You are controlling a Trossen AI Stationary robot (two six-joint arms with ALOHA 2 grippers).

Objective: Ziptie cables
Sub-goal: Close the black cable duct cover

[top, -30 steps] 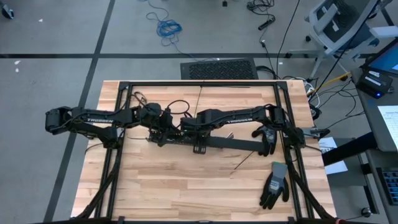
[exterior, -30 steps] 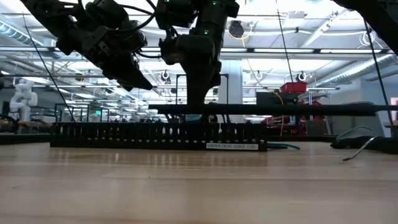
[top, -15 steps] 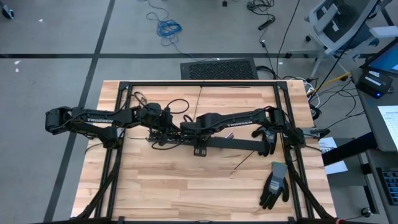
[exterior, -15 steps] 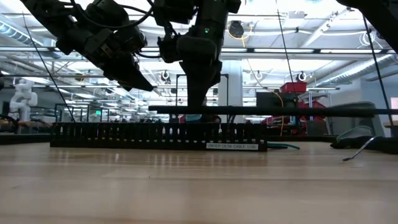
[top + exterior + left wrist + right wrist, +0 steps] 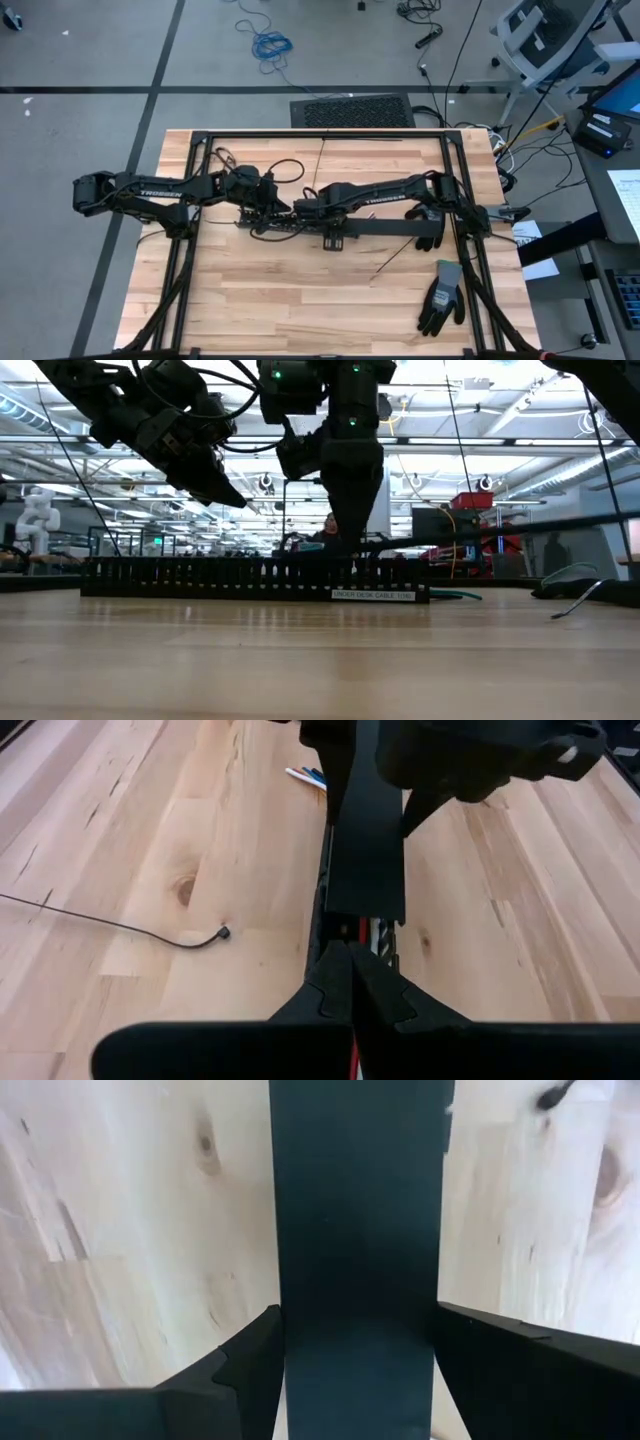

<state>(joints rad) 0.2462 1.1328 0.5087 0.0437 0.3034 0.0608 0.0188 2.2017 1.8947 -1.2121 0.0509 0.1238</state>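
My right gripper (image 5: 355,1342) points down over the middle of the table and is shut on a long flat black cover (image 5: 390,228). Below it stands a black slotted cable tray (image 5: 200,575). Of the cables, I see a red wire (image 5: 362,930) lying in the tray and white and blue ends (image 5: 305,776) on the wood beside it. My left gripper (image 5: 345,978) is shut and slants down above the tray's left part (image 5: 238,500), clear of it. I see nothing between its fingers. My right gripper pinches the cover across its width, one finger (image 5: 250,1355) on each long edge (image 5: 285,1330), near the cover's left end. The fingers come from above, pointing down. The cover's left end is down at the tray's top and the cover slants, its right end (image 5: 610,520) higher.
A thin black zip-tie strip (image 5: 390,262) lies on the wood near the tray. A grey and black glove (image 5: 440,300) lies at the right front, another black glove (image 5: 427,215) by the right arm. A thin black cord (image 5: 200,938) crosses the table. The black frame (image 5: 320,133) rims the table.
My right gripper has tipped while keeping its hold. The cover, level above the tray a second ago, now slants with its right end raised.
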